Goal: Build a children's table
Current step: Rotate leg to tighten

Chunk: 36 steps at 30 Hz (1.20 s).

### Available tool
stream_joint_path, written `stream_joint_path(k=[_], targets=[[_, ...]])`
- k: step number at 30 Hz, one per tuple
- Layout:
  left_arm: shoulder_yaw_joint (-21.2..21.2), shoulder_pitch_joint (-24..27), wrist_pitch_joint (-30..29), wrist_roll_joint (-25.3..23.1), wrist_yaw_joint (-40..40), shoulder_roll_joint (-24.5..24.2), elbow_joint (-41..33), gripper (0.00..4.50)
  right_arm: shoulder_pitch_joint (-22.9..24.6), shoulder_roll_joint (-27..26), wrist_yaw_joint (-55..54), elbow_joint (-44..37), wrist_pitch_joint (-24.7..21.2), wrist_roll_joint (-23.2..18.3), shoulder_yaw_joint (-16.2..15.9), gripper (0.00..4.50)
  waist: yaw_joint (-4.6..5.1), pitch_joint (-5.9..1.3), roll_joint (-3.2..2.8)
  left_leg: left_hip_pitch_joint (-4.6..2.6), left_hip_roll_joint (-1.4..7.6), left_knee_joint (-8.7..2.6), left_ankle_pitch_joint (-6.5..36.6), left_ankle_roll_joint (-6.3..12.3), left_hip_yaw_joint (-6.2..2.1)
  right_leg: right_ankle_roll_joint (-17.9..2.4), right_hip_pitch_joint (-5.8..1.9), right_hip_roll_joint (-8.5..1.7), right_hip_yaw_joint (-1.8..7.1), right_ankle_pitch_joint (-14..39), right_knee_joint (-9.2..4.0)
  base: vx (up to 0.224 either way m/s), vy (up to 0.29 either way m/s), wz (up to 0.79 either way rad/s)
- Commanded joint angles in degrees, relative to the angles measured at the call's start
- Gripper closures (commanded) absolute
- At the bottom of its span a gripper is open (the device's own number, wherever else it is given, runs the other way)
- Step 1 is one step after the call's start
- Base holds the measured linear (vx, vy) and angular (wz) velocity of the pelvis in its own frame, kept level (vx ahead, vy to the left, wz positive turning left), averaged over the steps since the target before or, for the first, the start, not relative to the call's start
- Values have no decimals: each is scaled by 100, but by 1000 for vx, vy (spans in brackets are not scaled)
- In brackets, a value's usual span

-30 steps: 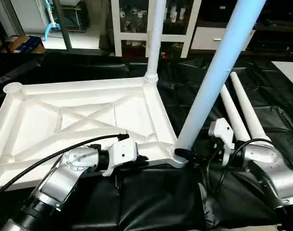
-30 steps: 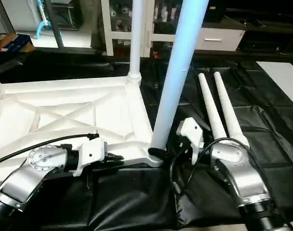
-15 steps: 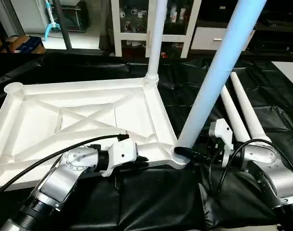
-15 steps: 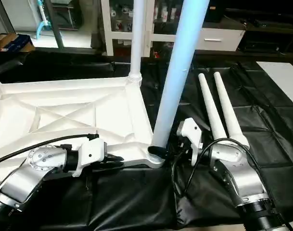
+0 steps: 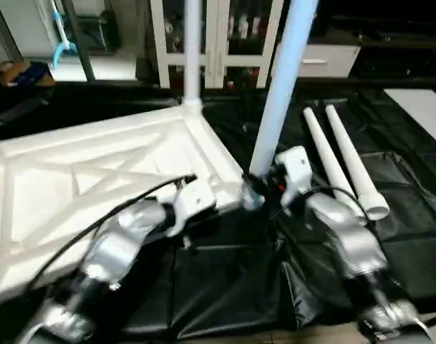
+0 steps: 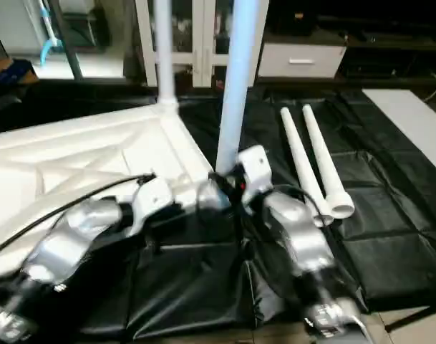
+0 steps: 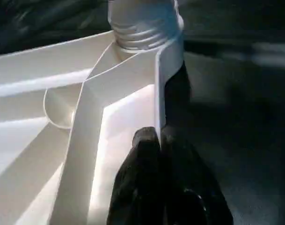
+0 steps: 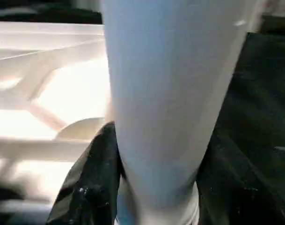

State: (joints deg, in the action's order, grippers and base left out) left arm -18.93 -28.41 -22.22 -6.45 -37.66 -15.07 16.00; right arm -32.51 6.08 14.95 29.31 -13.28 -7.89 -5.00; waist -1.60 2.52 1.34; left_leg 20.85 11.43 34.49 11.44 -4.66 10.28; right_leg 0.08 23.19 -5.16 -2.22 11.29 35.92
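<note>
Now left end effector (image 7: 160,140) pinching tabletop (image 5: 74,165) edge

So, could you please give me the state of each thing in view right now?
Table top: upside down, ribbed underside up.
Far leg: upright in its corner socket.
Near leg: upright at the near corner.
Two spare legs: lying on the black sheet.
Left gripper: shut on the top's rim.
Right gripper: closed around the near leg.
</note>
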Motion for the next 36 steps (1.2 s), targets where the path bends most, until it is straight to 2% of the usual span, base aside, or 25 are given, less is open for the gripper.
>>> stream_joint_path(k=[1, 2, 3, 5, 6, 7, 9, 11, 12, 14, 15, 16, 18, 20, 21, 22, 23, 25, 26, 27, 30, 36], targets=[[252, -254, -311, 24, 605, 282, 311, 450, -150, -183, -782, 671, -38, 253, 67, 263, 11, -313, -27, -81, 82, -447, 1262, -266, -10, -1067, -189, -184, 185, 1179, -465, 0, 0, 0], [252, -254, -311, 24, 605, 282, 311, 450, -150, -183, -782, 671, -38, 253, 67, 263, -13, -321, -29, -68, 83, -440, 1170, -239, -11, -1066, -207, -186, 189, 966, -455, 0, 0, 0], [336, -424, -328, -38, 895, 479, 557, 450, -389, -394, -1190, 992, 95, 362, 53, 263, -24, -344, -18, -29, 82, -430, 956, -179, -14, -1074, -244, -186, 182, 594, -414, 0, 0, 0], [354, -471, -334, -64, 970, 527, 623, 450, -455, -454, -1316, 1078, 131, 405, 51, 263, -31, -364, -20, -30, 71, -413, 717, -131, -9, -1115, -264, -174, 177, 208, -374, 0, 0, 0], [363, -525, -267, -79, 1032, 565, 688, 450, -576, -583, -1444, 1194, 302, 469, 48, 263, -53, -374, -25, -25, 65, -395, 463, -6, -1, -1189, -283, -168, 171, -256, -335, 0, 0, 0], [363, -525, -264, -80, 1031, 564, 688, 450, -578, -587, -1445, 1195, 308, 471, 47, 263, -45, -375, -5, -11, 68, -391, 425, 42, 4, -1220, -280, -174, 172, -343, -326, 0, 0, 0], [336, -474, -175, -61, 937, 505, 607, 450, -616, -635, -1290, 1200, 530, 455, 56, 264, -58, -371, -14, -17, 72, -392, 429, 151, 7, -1254, -297, -184, 165, -379, -330, 0, 0, 0], [297, -437, -100, -76, 859, 448, 567, 450, -613, -632, -1189, 1204, 666, 441, 74, 264, -53, -361, -16, -18, 80, -402, 498, 171, 6, -1251, -296, -184, 163, -275, -341, 0, 0, 0], [194, -312, 123, -73, 586, 291, 420, 450, -523, -584, -788, 1027, 851, 330, 74, 264, -61, -359, -12, -18, 91, -405, 656, 186, 5, -1232, -298, -202, 164, -60, -361, 0, 0, 0], [124, -195, 301, -79, 390, 143, 277, 450, -344, -484, -286, 667, 916, 187, 0, 264, -54, -358, -13, -3, 106, -412, 643, 213, -1, -1205, -308, -204, 168, -81, -353, 0, 0, 0], [80, -135, 452, -83, 271, 56, 214, 450, -250, -409, -61, 483, 965, 147, -73, 208, -61, -366, -13, -9, 106, -407, 586, 235, -7, -1203, -314, -195, 162, -155, -350, 0, 0, 0], [-3, 33, 723, -21, -83, -155, 15, 450, 0, -208, 383, -7, 927, 43, -220, 208, -64, -362, -22, -8, 107, -402, 476, 287, -4, -1226, -315, -186, 162, -323, -339, 0, 0, 0], [-78, 174, 1036, 34, -382, -341, -144, 450, 210, -44, 761, -404, 866, -65, -308, 194, -73, -372, -37, -5, 124, -395, 314, 373, -4, -1267, -323, -183, 157, -610, -310, 0, 0, 0], [-212, 406, 1317, 101, -833, -662, -428, 450, 526, 312, 1236, -982, 664, -214, -416, 168, -69, -341, -45, -26, 134, -408, 434, 357, 8, -1311, -304, -174, 162, -499, -334, 0, 0, 0], [-311, 569, 1540, 89, -1090, -920, -609, 450, 768, 624, 1581, -1414, 560, -326, -479, 155, -79, -334, -43, -22, 141, -420, 463, 350, -7, -1281, -322, -172, 157, -455, -337, 0, 0, 0], [-317, 597, 1563, 99, -1126, -957, -638, 450, 808, 671, 1663, -1484, 523, -368, -476, 155, -95, -333, -52, -28, 162, -425, 534, 348, -9, -1230, -321, -177, 161, -419, -341, 0, 0, 0], [-308, 761, 1606, 206, -1331, -1133, -829, 450, 1029, 960, 2117, -1848, 354, -583, -441, 148, -90, -334, -68, -54, 155, -429, 611, 321, 1, -1251, -295, -164, 160, -359, -346, 0, 0, 0], [-233, 902, 1562, 365, -1468, -1216, -1024, 450, 1181, 1234, 2472, -2046, 332, -670, -387, 125, -104, -313, -57, -53, 165, -441, 699, 298, 14, -1295, -281, -162, 169, -280, -343, 0, 0, 0], [-183, 989, 1549, 459, -1552, -1266, -1147, 450, 1283, 1412, 2703, -2181, 285, -738, -350, 111, -127, -297, -56, -83, 176, -445, 871, 265, 26, -1299, -254, -161, 175, -61, -374, 0, 0, 0], [-145, 1070, 1548, 553, -1639, -1313, -1273, 450, 1368, 1592, 2883, -2269, 267, -768, -311, 104, -135, -285, -62, -74, 181, -460, 935, 246, 22, -1284, -265, -166, 179, 46, -382, 0, 0, 0], [-109, 1291, 1543, 812, -1930, -1476, -1654, 450, 1605, 2214, 3463, -2476, 199, -839, -244, 104, -171, -266, -39, -71, 182, -484, 1247, 130, 24, -1184, -257, -176, 194, 532, -434, 0, 0, 0], [-122, 1393, 1412, 1066, -2106, -1434, -1960, 450, 1780, 2491, 4052, -2442, 177, -1070, -234, 104, -156, -280, -28, -60, 169, -463, 1131, 175, 23, -1192, -241, -178, 194, 542, -434, 0, 0, 0]])
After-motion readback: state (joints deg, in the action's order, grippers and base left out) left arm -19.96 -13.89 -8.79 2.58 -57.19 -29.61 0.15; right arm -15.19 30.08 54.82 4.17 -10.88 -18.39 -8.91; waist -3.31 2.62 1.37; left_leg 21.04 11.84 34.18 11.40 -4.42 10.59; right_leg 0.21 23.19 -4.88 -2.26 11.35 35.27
